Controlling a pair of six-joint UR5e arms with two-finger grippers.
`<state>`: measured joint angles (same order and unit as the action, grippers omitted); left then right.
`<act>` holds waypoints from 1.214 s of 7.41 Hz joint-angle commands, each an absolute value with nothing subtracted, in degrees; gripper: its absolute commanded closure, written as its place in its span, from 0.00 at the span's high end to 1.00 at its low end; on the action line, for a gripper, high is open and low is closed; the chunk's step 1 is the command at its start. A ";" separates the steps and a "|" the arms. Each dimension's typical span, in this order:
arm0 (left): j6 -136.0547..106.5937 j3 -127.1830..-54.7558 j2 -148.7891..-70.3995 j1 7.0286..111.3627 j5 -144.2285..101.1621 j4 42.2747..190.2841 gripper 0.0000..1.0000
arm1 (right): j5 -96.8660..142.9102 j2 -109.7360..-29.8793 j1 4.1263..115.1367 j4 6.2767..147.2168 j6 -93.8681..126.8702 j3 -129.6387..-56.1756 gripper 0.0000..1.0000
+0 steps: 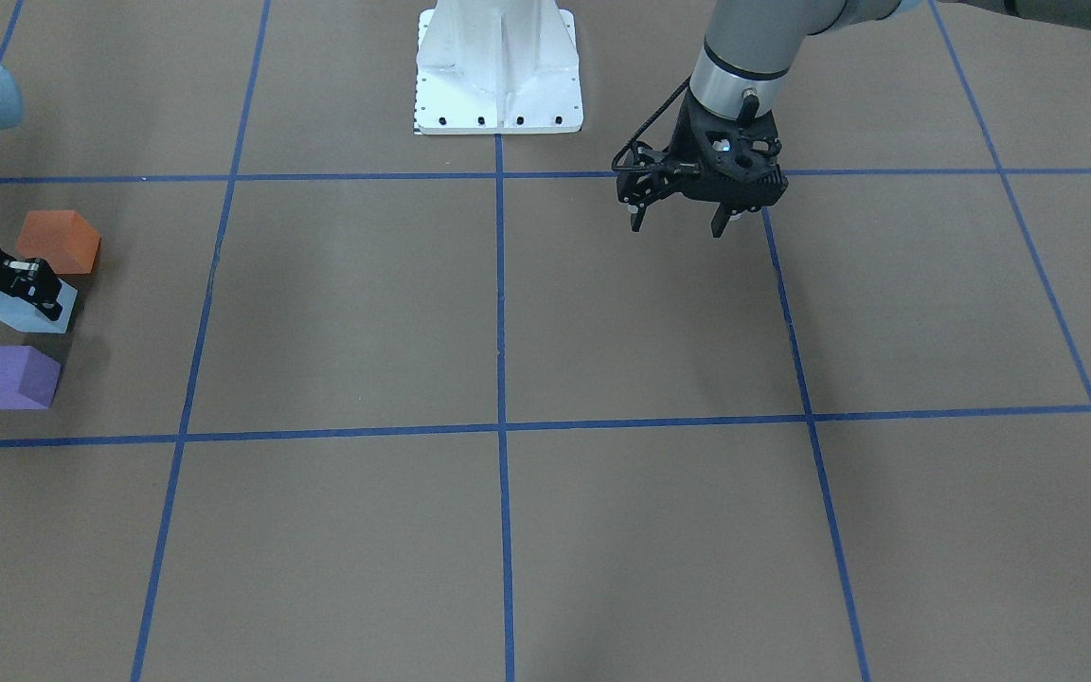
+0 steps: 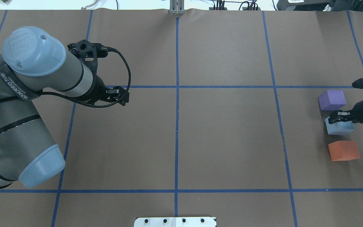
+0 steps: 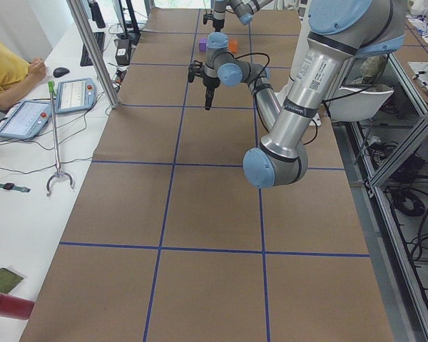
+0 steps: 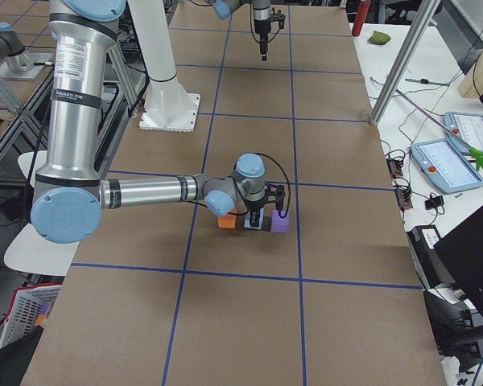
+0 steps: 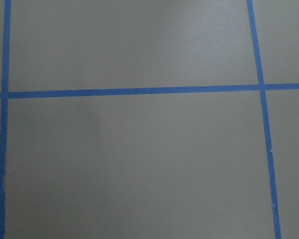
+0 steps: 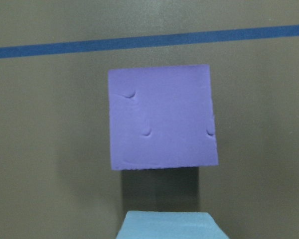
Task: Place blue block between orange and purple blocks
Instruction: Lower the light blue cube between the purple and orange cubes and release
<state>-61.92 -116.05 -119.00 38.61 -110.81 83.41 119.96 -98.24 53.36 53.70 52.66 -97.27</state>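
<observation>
The blue block (image 1: 26, 315) is between the orange block (image 1: 58, 242) and the purple block (image 1: 12, 377), all three in a short row at the table's right end. My right gripper (image 1: 34, 289) is directly over the blue block's top, with its fingers down on it; I cannot tell whether they clamp it. In the overhead view the right gripper (image 2: 340, 116) covers the far edge of the blue block (image 2: 339, 127), with the purple block (image 2: 332, 100) beyond and the orange block (image 2: 343, 150) nearer. My left gripper (image 1: 678, 225) hangs open and empty, far away.
The brown table (image 2: 225, 138) is marked with a blue tape grid. The white robot base (image 1: 498, 71) stands at the near middle edge. In the exterior left view an operator's side table holds tablets (image 3: 75, 95) beyond the table's edge.
</observation>
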 commanded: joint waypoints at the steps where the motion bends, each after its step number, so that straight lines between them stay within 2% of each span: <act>1: -63.27 -116.02 -119.18 37.28 -110.74 83.41 1.00 | 119.88 -97.91 52.30 53.70 52.73 -97.12 0.00; 2: -63.37 -116.02 -119.18 37.18 -110.66 83.41 1.00 | 119.80 -97.21 52.12 53.70 52.82 -96.25 0.00; 3: -63.37 -116.02 -119.18 37.18 -110.65 83.41 1.00 | 119.88 -96.51 52.12 53.70 52.74 -95.89 0.43; 4: -63.37 -116.02 -119.18 37.18 -110.65 83.41 1.00 | 119.88 -96.24 52.29 53.70 52.91 -96.06 0.99; 6: -63.37 -116.02 -119.18 37.18 -110.65 83.41 1.00 | 120.32 -97.37 52.82 53.70 52.30 -98.24 1.00; 9: -63.90 -116.28 -119.53 37.26 -110.65 83.41 1.00 | 120.58 -103.86 57.54 53.79 50.90 -106.14 1.00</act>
